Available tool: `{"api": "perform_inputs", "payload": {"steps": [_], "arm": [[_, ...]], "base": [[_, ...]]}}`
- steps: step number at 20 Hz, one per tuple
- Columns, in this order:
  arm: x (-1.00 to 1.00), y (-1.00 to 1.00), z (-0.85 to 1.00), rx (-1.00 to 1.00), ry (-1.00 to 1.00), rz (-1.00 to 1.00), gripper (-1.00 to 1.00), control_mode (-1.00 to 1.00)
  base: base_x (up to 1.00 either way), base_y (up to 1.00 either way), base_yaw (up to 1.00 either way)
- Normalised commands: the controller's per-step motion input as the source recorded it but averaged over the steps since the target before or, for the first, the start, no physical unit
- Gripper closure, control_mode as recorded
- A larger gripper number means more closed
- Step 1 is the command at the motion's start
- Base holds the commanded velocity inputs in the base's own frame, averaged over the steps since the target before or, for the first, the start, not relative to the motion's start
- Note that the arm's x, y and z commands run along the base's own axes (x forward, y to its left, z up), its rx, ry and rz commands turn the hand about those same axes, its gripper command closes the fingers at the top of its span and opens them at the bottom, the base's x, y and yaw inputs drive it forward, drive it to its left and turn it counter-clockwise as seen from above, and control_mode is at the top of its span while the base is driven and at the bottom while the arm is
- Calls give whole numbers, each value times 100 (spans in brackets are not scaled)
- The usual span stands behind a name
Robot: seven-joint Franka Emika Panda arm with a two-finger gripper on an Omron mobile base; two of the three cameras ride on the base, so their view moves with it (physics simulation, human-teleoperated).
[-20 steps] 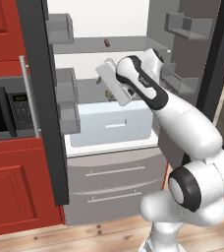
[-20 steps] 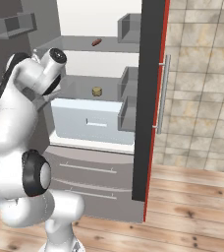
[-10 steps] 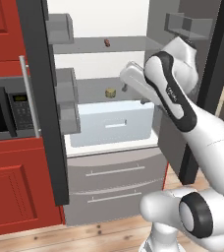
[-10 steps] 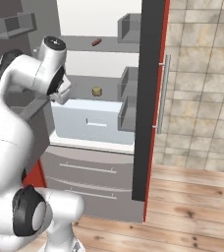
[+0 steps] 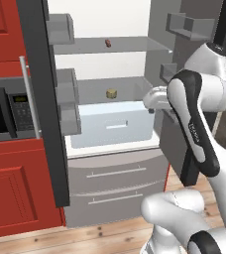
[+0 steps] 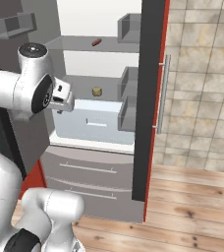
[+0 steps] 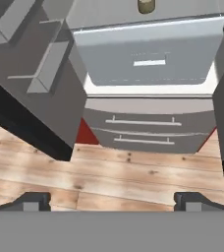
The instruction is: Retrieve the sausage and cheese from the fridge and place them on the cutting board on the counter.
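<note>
1. The fridge (image 5: 110, 124) is found with both doors swung open. The sausage (image 5: 108, 43) lies on the upper shelf; the cheese (image 5: 111, 93) sits on the shelf below, above the pale crisper drawer (image 5: 112, 124). Neither item has been taken.
2. In the hand view the cheese (image 7: 146, 5) is cut by the frame edge at 12 o'clock. The camera looks down over the drawer fronts to the wooden floor (image 7: 109, 177).
3. The gripper (image 7: 111, 199) is held outside the fridge, in front of the right door's bins. The fingers (image 7: 33, 201) stand wide apart with nothing between them.
4. The cutting board and the desk cannot be located from here.
5. Risk: the hand is aimed low. A straight advance is judged likely to meet the drawer front or the shelf lip, not the cheese.
6. Risk: the sausage is a rounded cylinder near the shelf's front. A glancing touch could roll it backward or off the edge.
7. Risk: the cheese is squat. A grip set too high could slip off its rim.
8. Edges: the opening is bounded by door bins (image 5: 65, 104) at 9 o'clock in the left base view and by the right door's bins (image 5: 182, 25) at 3 o'clock. The elbow is noted close to the right door.
9. Open room: the centre of both shelves is bare around each item. Entry through the middle is judged safest.
</note>
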Motion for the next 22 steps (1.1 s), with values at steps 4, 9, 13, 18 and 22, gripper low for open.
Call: {"api": "perform_inputs", "payload": {"steps": [4, 9, 13, 18, 22], "arm": [[-88, 0, -80, -25, -6, 11, -100, -100], [-24, 0, -53, -7, -1, 7, -100, -100], [0, 0, 0, 0, 0, 0, -100, -100], [0, 0, 0, 0, 0, 0, -100, -100], [0, 0, 0, 0, 0, 0, -100, -100]], "base": [[0, 0, 0], [0, 0, 0], [0, 0, 0], [0, 0, 0], [0, 0, 0]]}}
